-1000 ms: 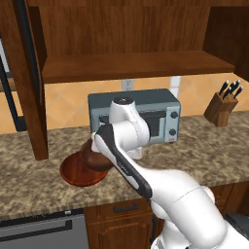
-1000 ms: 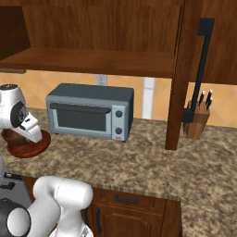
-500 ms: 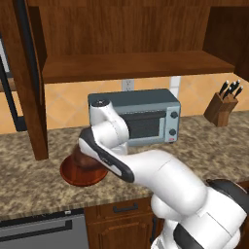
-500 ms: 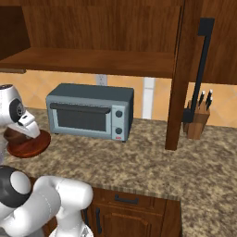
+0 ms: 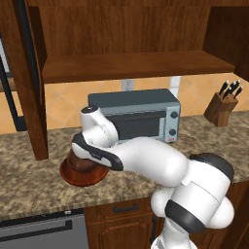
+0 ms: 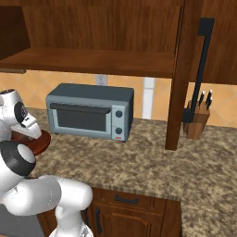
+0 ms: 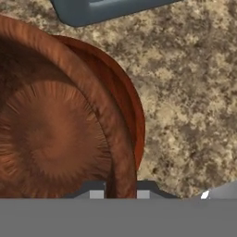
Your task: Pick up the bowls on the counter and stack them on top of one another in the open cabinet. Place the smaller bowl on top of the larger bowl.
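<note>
Left base view: the white arm sweeps from the lower right across to the centre left, and the hand [image 5: 80, 154] is down over the bowls at the left of the tabletop [image 5: 29, 180]. The large bowl [image 5: 73, 176] sits flat there, reddish-brown, its low rim peeking out below the wrist. The small bowl [image 5: 78, 162] shows as a darker rounded shape right under the hand, inside the large bowl's outline.

Hand view now: the small bowl [image 7: 51, 134] fills the left of the frame, its grained inside facing the camera. Its rim runs down to the bottom centre, straight between the two finger tips [image 7: 96, 193]. So the hand [image 7: 119, 194] is pinched narrow on that rim, one tip inside the bowl, one outside. Behind it a crescent of the large bowl [image 7: 129, 111] curves to the right, with speckled tabletop [image 7: 185, 92] beyond. Whether the small bowl touches the large one or hangs just above it, I cannot tell.

Right base view: the large bowl [image 6: 39, 141] pokes out at the left edge, middle height, partly behind the arm. The grey-blue toaster oven [image 6: 90, 111] stands just right of it. A knife block [image 6: 196, 120] is at the right. Across the top runs the open cabinet [image 6: 97, 60], its long shelf bare.
</note>
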Tool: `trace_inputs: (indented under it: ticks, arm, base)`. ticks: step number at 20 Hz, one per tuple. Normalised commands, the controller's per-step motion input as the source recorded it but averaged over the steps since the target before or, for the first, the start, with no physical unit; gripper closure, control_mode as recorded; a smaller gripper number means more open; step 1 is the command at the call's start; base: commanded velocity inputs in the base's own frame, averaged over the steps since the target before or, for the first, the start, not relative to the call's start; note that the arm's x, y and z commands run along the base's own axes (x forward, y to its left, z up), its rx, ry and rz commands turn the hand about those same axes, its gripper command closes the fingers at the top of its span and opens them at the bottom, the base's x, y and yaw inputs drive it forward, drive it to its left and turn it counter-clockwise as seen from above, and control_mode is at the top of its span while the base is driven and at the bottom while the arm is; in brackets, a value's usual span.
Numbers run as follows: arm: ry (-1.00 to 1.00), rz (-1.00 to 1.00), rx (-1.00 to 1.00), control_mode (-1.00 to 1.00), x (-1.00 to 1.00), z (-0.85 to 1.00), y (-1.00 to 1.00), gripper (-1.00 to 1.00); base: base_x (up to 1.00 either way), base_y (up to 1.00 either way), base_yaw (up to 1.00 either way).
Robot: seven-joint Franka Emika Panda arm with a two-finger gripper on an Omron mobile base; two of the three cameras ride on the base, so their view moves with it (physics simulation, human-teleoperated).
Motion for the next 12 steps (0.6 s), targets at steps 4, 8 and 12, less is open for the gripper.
trace_inputs:
  ticks: [4,8,12]
  arm:
    - [0.0,0.01,0.0,-1.0,0.3,-0.41,0.04,1.0]
    - [0.0,0.0,0.0,-1.0,0.28,-0.41,0.11,1.0]
    - [0.0,0.0,0.0,-1.0,0.23,-0.38,0.13,1.0]
  base:
    - [0.0,0.0,0.0]
    - [0.0,0.0,0.0]
    - [0.0,0.0,0.0]
